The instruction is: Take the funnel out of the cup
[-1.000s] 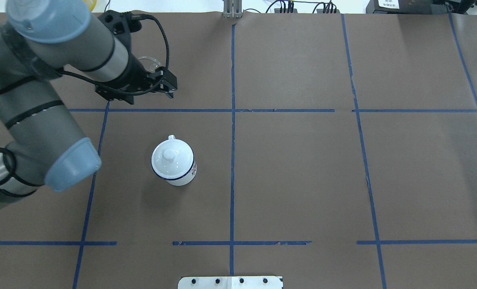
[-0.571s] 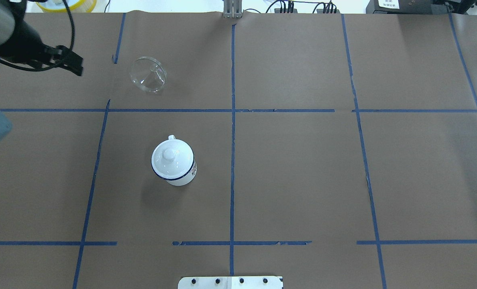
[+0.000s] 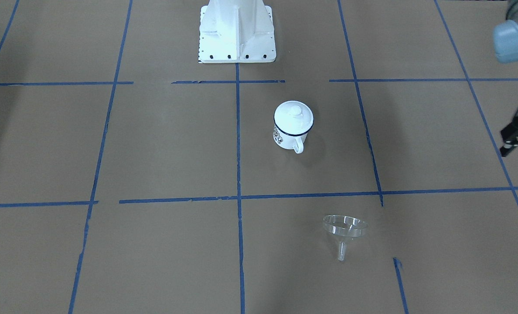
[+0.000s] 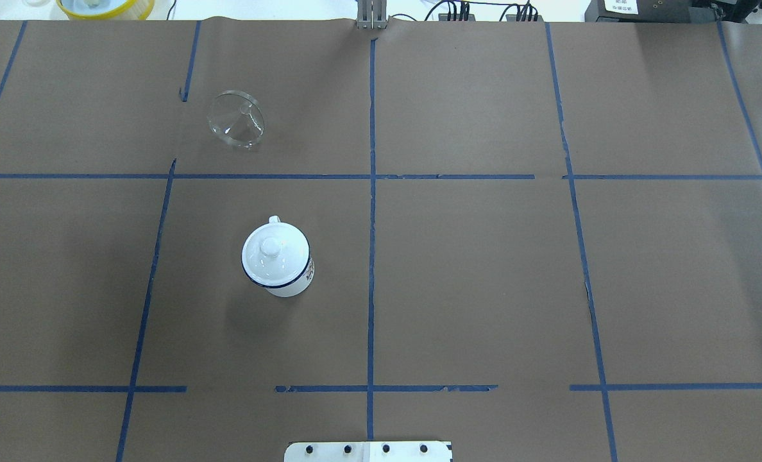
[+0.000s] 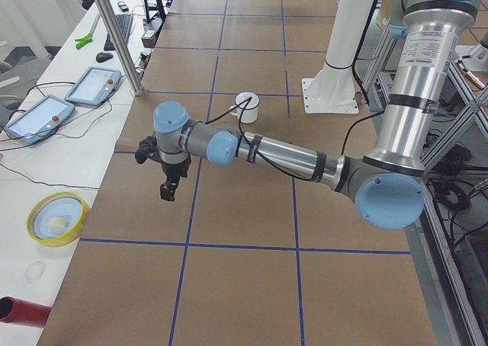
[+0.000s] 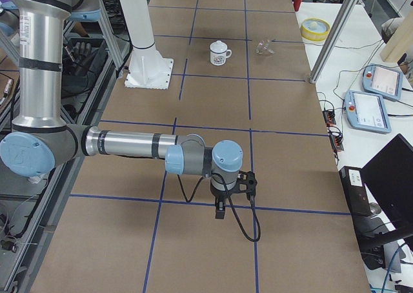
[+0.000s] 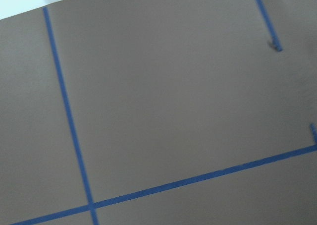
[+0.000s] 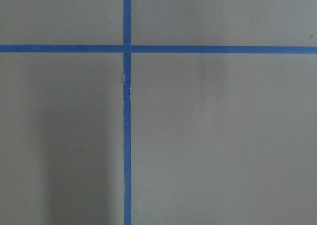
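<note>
Funnel (image 4: 235,120) lies on its side on the brown paper table (image 4: 483,289), across a blue tape line (image 4: 259,176) from the cup (image 4: 277,258) and well apart from it, toward the far edge. Its clear plastic leaves the rim and thin spout faint against the paper. The cup stands upright with a white domed lid (image 4: 270,247) on its mouth, so its inside is hidden; its handle points away from the robot.

The left gripper (image 3: 508,146) is outside the overhead view and is cut off by the right edge of the front-facing view. It hangs over bare paper, away from both things, and its fingers are parted wide. The right gripper (image 6: 220,212) shows only in the right side view, small and dark, far down the table from the cup, and it is open too. Both wrist cameras show only paper and tape, save for some white surface and part of a yellow-rimmed object at the top of the left one's view.
</note>
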Tool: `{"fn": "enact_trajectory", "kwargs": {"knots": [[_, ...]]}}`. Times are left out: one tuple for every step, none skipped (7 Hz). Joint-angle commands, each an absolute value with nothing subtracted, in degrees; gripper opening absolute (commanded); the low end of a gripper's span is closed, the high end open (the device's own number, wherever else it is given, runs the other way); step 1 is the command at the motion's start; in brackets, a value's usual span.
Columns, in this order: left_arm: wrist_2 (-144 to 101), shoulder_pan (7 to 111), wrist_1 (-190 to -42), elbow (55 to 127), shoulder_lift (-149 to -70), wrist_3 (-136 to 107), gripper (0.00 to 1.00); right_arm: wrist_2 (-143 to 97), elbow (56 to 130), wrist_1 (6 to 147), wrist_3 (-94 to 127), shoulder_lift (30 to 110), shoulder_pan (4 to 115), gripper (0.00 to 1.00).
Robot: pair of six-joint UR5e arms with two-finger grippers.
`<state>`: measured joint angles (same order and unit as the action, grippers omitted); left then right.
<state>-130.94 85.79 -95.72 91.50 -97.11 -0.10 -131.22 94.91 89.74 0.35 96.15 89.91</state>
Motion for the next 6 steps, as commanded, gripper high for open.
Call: {"fn": "enact_trajectory", "kwargs": {"knots": [[-131.6, 90.0, -96.0, 90.5, -90.2, 3.2, 1.00, -131.2, 94.9, 89.7, 0.4, 96.2, 89.9, 1.00], [-131.8, 90.0, -96.0, 91.3, -87.8, 3.2, 1.00, -131.2, 94.8, 89.7, 0.4, 96.2, 89.9, 1.00], [-134.3, 90.1, -96.0, 91.5, -87.3, 3.0, 1.00, -131.2, 94.9, 89.7, 0.4, 96.2, 89.9, 1.00], [-134.4, 90.0, -96.0, 91.5, -87.3, 3.0, 1.00, -131.2, 94.9, 89.7, 0.4, 96.2, 89.9, 1.00], [-134.4, 90.1, -96.0, 91.6, -87.3, 3.0, 1.00, -131.2, 94.9, 89.7, 0.4, 96.2, 89.9, 1.00], [-134.4, 90.1, -95.9, 91.6, -87.3, 3.0, 1.00, -131.2, 94.9, 89.7, 0.4, 96.2, 89.9, 1.00]]}}
